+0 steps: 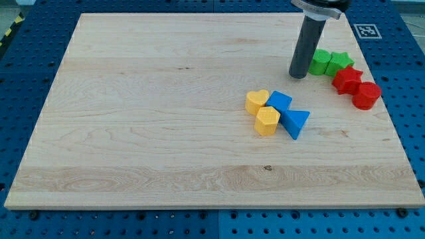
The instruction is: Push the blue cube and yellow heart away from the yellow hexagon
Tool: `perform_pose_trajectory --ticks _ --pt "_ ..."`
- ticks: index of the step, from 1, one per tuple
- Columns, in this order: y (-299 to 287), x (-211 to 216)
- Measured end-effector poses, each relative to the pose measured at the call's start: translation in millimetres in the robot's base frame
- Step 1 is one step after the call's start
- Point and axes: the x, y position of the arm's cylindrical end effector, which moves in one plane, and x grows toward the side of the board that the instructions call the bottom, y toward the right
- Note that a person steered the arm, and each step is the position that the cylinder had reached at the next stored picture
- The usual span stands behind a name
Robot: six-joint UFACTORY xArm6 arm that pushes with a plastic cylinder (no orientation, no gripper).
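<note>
wooden board: yellow hexagon touching yellow heart, blue cube, blue triangle. my tip, a bare rod without jaws, well above-right of hexagon.

rod cut off by the view's top, rod hiding left edge of green cylinder, green star partly behind red star
</note>
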Motion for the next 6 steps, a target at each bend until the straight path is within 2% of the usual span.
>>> perform_pose_trajectory --ticks 6 --pt "24 37"
